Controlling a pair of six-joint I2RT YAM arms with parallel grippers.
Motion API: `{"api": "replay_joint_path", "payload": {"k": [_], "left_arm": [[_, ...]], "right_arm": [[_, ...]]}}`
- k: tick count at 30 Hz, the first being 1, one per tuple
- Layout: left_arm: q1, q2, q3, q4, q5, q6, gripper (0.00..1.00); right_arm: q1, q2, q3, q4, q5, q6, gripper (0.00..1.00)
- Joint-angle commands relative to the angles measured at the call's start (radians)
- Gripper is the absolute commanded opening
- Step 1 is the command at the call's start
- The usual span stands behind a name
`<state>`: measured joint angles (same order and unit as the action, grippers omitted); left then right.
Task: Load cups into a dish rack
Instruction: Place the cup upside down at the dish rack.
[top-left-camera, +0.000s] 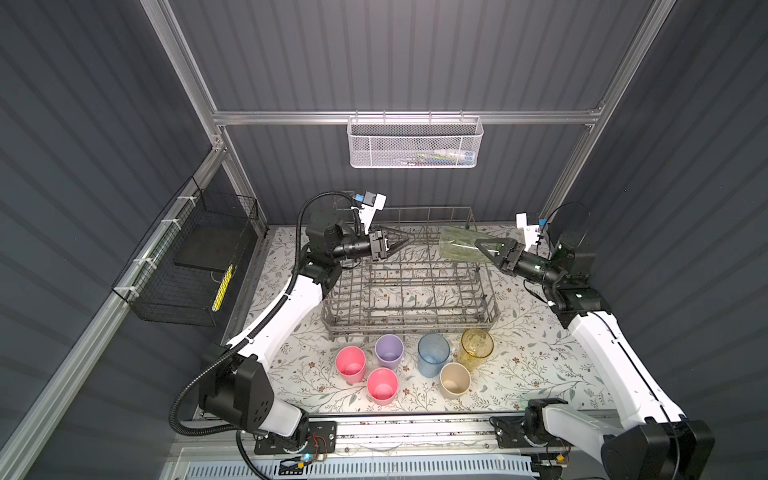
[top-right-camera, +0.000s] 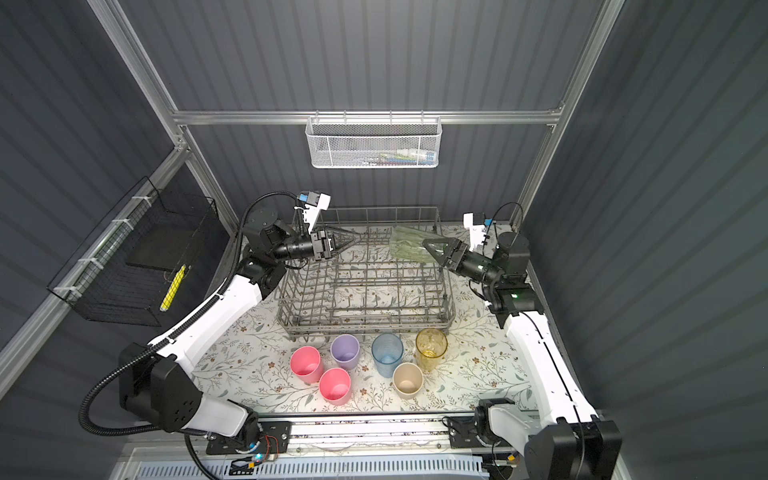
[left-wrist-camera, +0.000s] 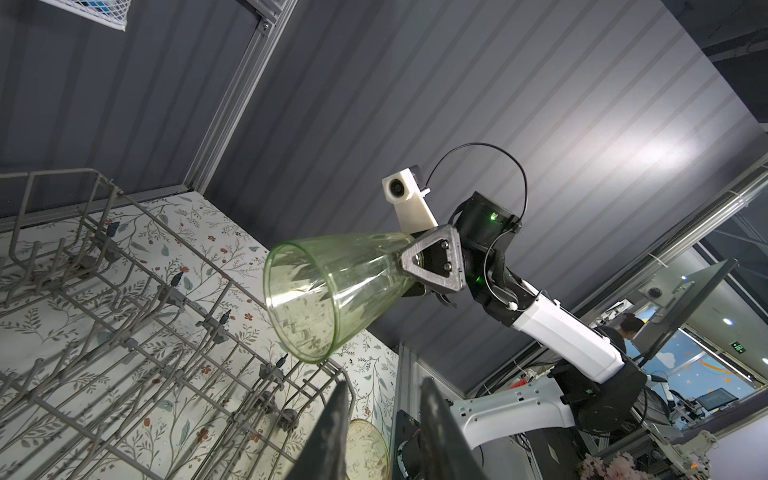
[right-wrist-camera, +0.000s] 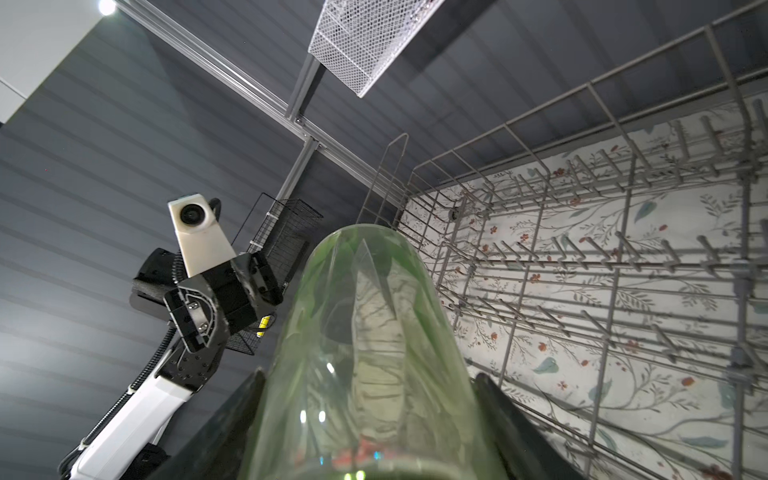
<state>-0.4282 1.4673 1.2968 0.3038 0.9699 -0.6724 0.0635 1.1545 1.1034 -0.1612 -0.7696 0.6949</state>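
Pale green tumbler (right-wrist-camera: 365, 353), sideways, sits clamped in right pincer (top-left-camera: 480, 248) over 2 o'clock corner of dish rack (top-left-camera: 411, 328); left pincer (top-left-camera: 407, 239) at 10 o'clock gapes slightly, empty.

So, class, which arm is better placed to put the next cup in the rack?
Right. The right gripper holds the pale green cup sideways above the dish rack; the left gripper is empty, away from the standing cups.

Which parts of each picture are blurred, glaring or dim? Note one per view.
Right wrist view: the pale green cup blurs close to the lens. Left wrist view: the left fingers are soft, glare washes the wall. In both top views the table is bright, the surroundings dim.
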Motion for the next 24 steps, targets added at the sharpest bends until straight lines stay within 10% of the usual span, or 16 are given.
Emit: {"api": "replay_joint_path", "payload": {"k": [1,24], "left_arm": [[0.005,-0.072,-0.04,-0.104,-0.015,0.088,0.29],[0.009,-0.158,-0.167,-0.137,-0.009,0.17,0.28]], "right_arm": [[0.01,0.144,0.242,-0.401,0.286,-0.316,0.41],[0.165,0.646,0.904,-0.908,0.692,-0.569,0.4]]}}
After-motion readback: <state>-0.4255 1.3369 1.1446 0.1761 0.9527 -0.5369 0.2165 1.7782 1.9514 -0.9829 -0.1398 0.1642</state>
